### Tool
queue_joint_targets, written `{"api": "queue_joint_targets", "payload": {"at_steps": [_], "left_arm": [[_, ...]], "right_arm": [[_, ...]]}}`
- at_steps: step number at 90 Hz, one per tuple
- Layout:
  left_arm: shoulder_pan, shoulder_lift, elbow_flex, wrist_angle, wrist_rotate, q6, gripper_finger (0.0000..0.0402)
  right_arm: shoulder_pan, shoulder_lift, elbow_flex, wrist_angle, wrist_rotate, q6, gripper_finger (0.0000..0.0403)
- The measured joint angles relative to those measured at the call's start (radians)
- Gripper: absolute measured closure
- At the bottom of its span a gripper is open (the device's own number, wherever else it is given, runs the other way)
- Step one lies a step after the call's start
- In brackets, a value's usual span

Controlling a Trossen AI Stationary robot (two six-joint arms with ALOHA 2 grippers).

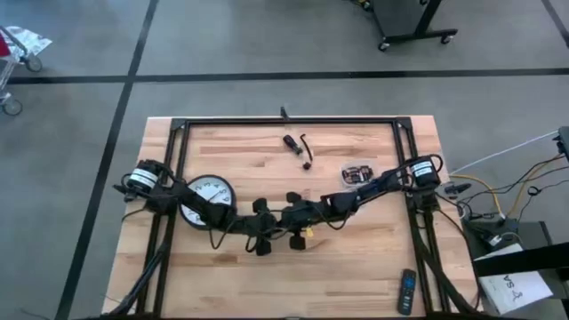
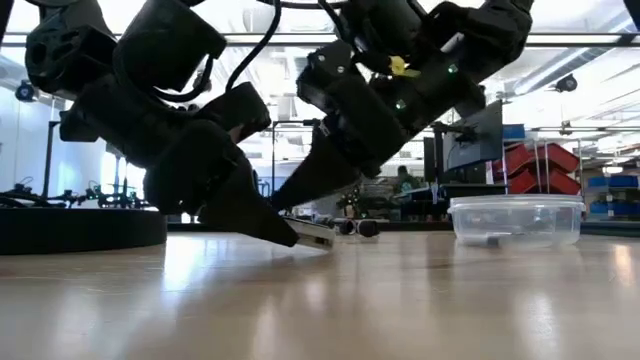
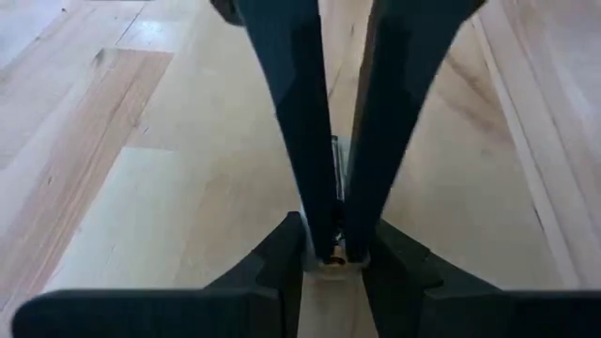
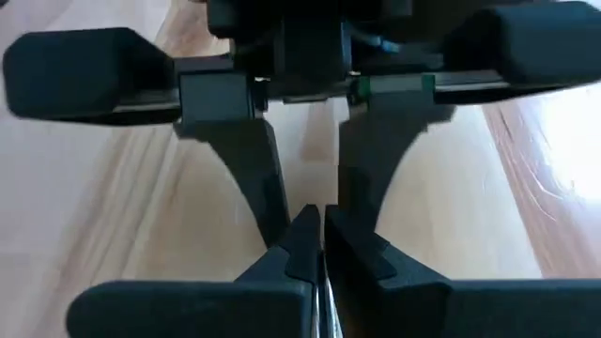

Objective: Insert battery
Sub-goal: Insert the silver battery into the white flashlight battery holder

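Observation:
At the middle of the table my two grippers meet tip to tip: my left gripper [image 1: 265, 228] [image 3: 331, 242] comes from the left and my right gripper [image 1: 293, 219] [image 4: 322, 227] from the right. Both are shut on one small, thin silvery piece [image 2: 314, 233]. I cannot tell whether it is the battery. A round white-faced clock [image 1: 207, 197] lies flat on the table beside the left arm. A black remote [image 1: 405, 292] lies near the front right corner. My left gripper pinches the thin silvery piece [image 3: 331, 255] between its two fingers, slanting down from the table's left. The piece sits low and tilted, its free end [image 2: 325, 238] at the tabletop. My right gripper pinches the same piece's edge [image 4: 325, 299] between its two fingers, slanting down from the right. Its fingertips [image 2: 296, 204] stand just above and behind the left gripper's, opposite them. Which part of the piece it has is hidden by the fingers.
A clear plastic tub [image 1: 357, 174] [image 2: 515, 220] stands right of centre toward the far side. Small dark tools [image 1: 297, 146] lie near the far edge. A black frame [image 1: 289, 122] runs along the far edge and both sides. Bare wood lies toward the near edge.

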Motion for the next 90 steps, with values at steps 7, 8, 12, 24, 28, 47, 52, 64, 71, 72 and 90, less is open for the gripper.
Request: {"api": "queue_joint_targets", "payload": {"at_steps": [7, 8, 12, 24, 28, 47, 52, 64, 71, 72, 90], "left_arm": [[0.000, 0.000, 0.000, -0.001, 0.000, 0.000, 0.0327], [0.000, 0.000, 0.001, -0.002, 0.001, 0.000, 0.0327], [0.000, 0.000, 0.001, -0.005, 0.002, 0.000, 0.0327], [0.001, 0.000, 0.001, -0.007, 0.002, 0.000, 0.0327], [0.001, 0.000, 0.001, -0.007, 0.002, 0.000, 0.0327], [0.001, 0.000, 0.001, -0.008, 0.001, 0.002, 0.0328], [0.001, 0.000, 0.001, -0.008, 0.000, 0.002, 0.0329], [-0.001, 0.000, 0.001, -0.016, 0.004, 0.001, 0.0327], [-0.002, 0.000, 0.001, -0.018, 0.004, 0.001, 0.0327], [-0.002, 0.000, 0.001, -0.019, 0.004, 0.001, 0.0327], [-0.002, -0.001, 0.001, -0.022, 0.004, 0.001, 0.0328]], "right_arm": [[0.000, 0.008, -0.001, 0.004, 0.004, 0.001, 0.0401], [0.000, 0.009, -0.003, 0.004, 0.005, 0.001, 0.0401], [0.000, 0.009, -0.006, 0.000, 0.009, 0.004, 0.0401], [0.000, 0.009, -0.008, -0.039, 0.013, 0.019, 0.0401], [0.001, 0.007, -0.009, -0.052, 0.020, 0.020, 0.0401], [0.003, -0.002, -0.001, -0.072, 0.047, -0.002, 0.0401], [0.003, -0.012, 0.004, -0.085, 0.048, -0.004, 0.0401], [0.013, -0.083, 0.004, -0.153, 0.055, -0.001, 0.0401], [0.017, -0.157, 0.003, -0.237, 0.060, -0.001, 0.0401], [0.018, -0.169, 0.002, -0.255, 0.063, 0.001, 0.0401], [0.020, -0.352, -0.010, -0.652, 0.192, 0.090, 0.0401]]}}
